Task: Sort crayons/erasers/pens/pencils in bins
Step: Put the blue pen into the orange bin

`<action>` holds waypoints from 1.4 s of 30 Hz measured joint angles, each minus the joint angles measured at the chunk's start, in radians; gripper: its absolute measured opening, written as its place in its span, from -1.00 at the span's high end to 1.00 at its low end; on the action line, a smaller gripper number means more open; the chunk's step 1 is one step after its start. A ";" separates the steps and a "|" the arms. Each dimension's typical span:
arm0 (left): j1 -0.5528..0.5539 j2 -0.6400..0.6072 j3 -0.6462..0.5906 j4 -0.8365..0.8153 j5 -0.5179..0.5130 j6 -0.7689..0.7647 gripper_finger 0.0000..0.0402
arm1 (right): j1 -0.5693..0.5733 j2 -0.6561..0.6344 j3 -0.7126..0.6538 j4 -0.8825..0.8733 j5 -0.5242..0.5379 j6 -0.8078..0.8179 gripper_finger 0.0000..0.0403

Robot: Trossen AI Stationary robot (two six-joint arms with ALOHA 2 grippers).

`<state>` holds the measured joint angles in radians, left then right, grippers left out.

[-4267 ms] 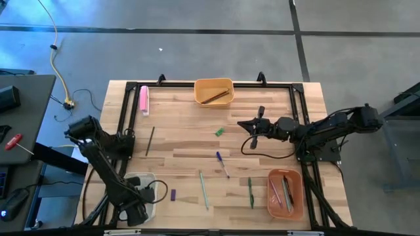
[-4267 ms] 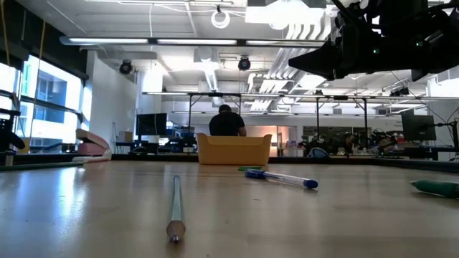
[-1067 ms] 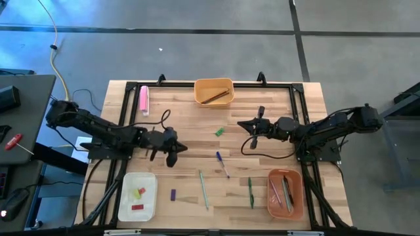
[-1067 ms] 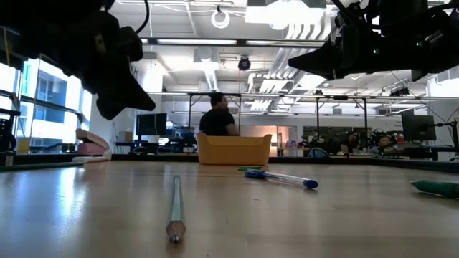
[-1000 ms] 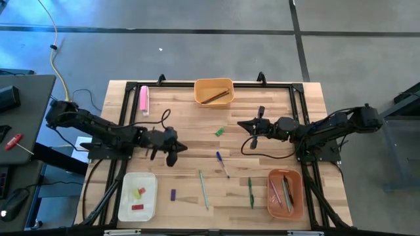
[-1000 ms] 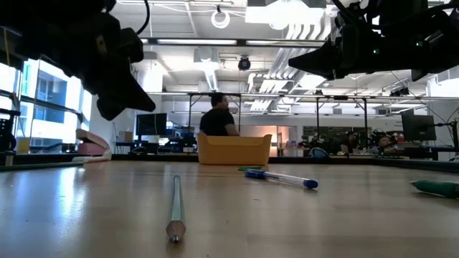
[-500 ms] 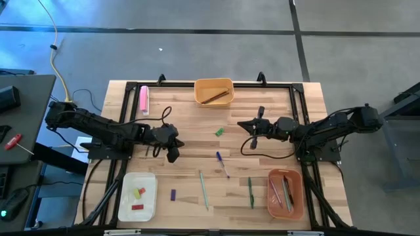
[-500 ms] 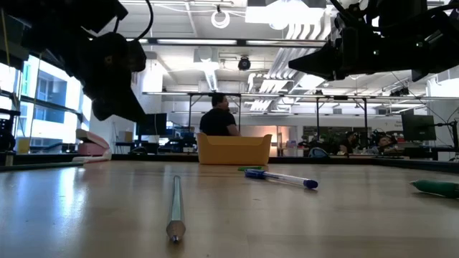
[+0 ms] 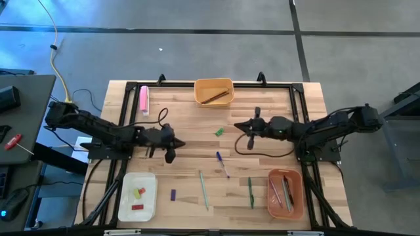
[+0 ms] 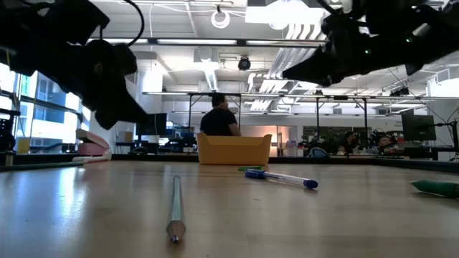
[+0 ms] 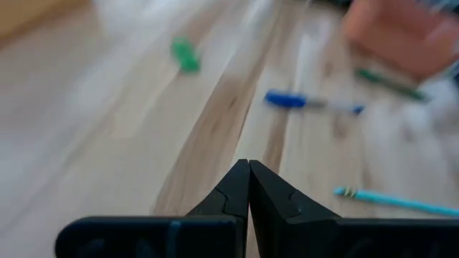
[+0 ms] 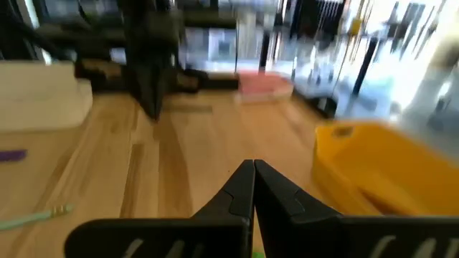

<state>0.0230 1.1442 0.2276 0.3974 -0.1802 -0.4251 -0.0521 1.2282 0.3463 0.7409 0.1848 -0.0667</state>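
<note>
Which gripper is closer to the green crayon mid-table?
Right. The right gripper sits just to the right of the green crayon, fingers shut. The left gripper is farther off, to the crayon's left and nearer the front edge, also shut.

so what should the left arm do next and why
Probably open the left claw and lower it onto the dark pencil beside it. That claw is shut and empty above the bare wood, the pencil lies loose on the table, and the yellow bin already holds one like it.
</note>
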 joint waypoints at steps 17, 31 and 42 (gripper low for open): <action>0.136 0.000 -0.157 0.545 0.154 0.353 1.00 | 0.198 0.216 0.460 -0.872 0.194 0.661 1.00; 0.127 0.000 -0.160 0.530 0.230 0.369 1.00 | 0.284 0.587 0.885 -1.265 0.052 1.021 0.71; 0.100 0.000 -0.217 0.544 0.119 0.350 1.00 | 0.283 0.769 1.062 -1.476 0.004 1.083 0.23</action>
<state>0.1230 1.1446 0.0105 0.9411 -0.0612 -0.0750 0.2314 1.9973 1.4081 -0.7355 0.1891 1.0164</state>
